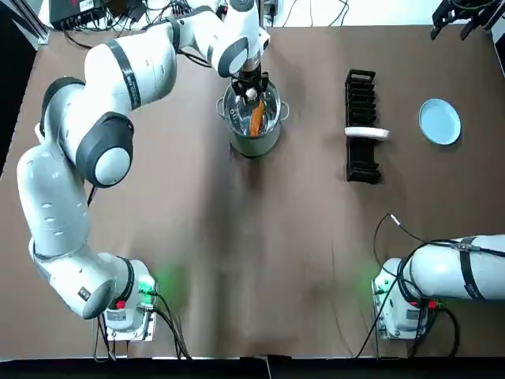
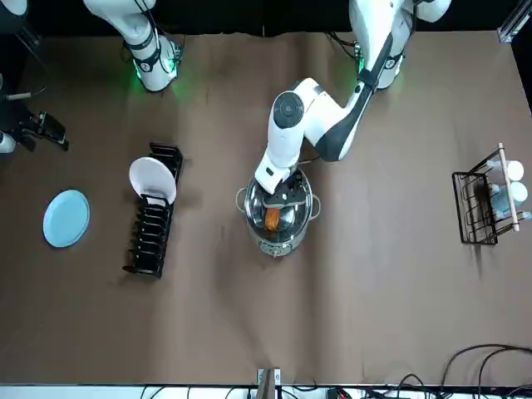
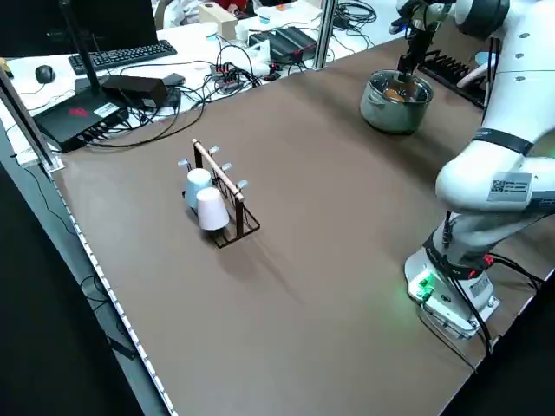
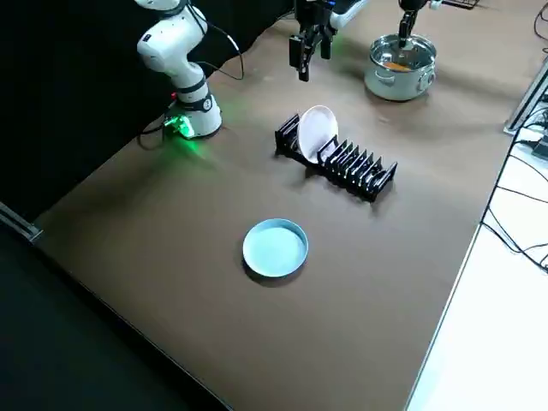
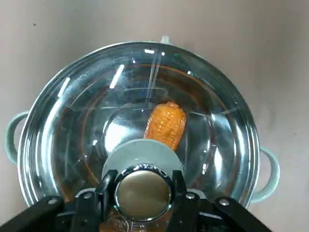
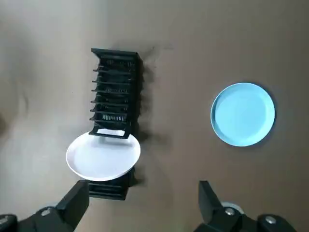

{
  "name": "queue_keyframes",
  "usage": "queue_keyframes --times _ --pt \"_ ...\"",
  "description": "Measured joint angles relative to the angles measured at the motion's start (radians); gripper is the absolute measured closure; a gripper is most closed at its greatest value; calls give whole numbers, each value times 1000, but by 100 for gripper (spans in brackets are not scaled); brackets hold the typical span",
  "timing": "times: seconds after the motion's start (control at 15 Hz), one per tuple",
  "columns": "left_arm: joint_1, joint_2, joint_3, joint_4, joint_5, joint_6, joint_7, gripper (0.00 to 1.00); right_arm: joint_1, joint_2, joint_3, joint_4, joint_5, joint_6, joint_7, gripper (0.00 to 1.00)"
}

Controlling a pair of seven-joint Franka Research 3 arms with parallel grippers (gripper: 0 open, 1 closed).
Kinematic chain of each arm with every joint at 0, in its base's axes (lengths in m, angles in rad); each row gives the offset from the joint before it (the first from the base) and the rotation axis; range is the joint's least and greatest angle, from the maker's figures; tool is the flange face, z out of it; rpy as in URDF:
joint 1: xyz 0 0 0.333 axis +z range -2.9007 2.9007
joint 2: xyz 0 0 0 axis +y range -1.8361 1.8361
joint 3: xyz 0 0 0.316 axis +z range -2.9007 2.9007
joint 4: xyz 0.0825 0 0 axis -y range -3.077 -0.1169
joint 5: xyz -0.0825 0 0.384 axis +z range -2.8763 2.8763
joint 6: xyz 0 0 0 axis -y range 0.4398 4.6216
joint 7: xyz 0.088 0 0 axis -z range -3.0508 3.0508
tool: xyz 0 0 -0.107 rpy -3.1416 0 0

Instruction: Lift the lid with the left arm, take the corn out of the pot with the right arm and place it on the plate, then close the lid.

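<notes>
While the glass lid [image 5: 87, 111] sits closed on the steel pot [image 1: 254, 144], at about 12 o'clock on the table seen from overhead, the left gripper [image 1: 251, 85] reaches straight down onto it. Its 2 fingers [image 5: 182, 212] pinch the round metal knob [image 5: 143, 192] from either side. 1 orange cob of corn [image 5: 165, 124] lies inside the pot, visible through the glass. The right gripper [image 6: 142, 189] hovers with fingers spread wide near 2 o'clock, well apart from the pot. Below it stand a black dish rack [image 6: 115, 87] holding 1 white dish [image 6: 103, 157] and, beside the rack, the bare blue plate [image 6: 243, 114]. Likely risks: the smooth knob could slip from the pinch so the lid drops back, or a tilted lift could drag the pot along.
</notes>
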Motion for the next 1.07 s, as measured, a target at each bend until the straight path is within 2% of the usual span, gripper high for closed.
queue_keyframes --times 0.27,0.47,0.8,1.07 --pt "12 -15 8 26 0 -1 -6 49 10 0 6 1 5 2 0 0" --pt "63 -57 21 39 0 -14 -5 49 13 0 6 1 34 9 0 0" --pt "222 -149 25 41 1 -91 59 49 17 0 6 1 40 14 -4 0" --pt "365 -201 21 41 -1 -183 207 49 105 3 9 1 44 14 -11 0"
